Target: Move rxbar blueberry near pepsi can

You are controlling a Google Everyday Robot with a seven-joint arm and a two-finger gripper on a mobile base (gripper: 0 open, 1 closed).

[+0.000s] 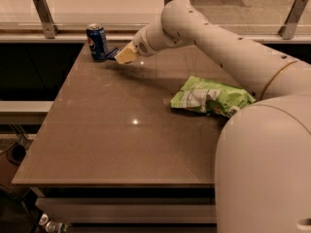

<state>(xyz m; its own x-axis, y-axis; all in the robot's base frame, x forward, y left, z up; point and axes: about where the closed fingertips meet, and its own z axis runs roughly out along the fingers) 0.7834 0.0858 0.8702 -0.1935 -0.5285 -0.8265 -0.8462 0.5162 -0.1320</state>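
Soda can (97, 41) stands upright at the far-left corner of the table (97, 144). Blue bar (111, 53) is just right of it, nearly touching, and sits low over the surface. End effector (119, 57) is letting go of the bar's right end. Green snack bag (211, 97) is well off to the right, no factor. Suggest: finish letting go gently, back out rightward so the can isn't knocked.

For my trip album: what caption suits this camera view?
Robot gripper releases a blue snack bar beside the soda can, over the table.
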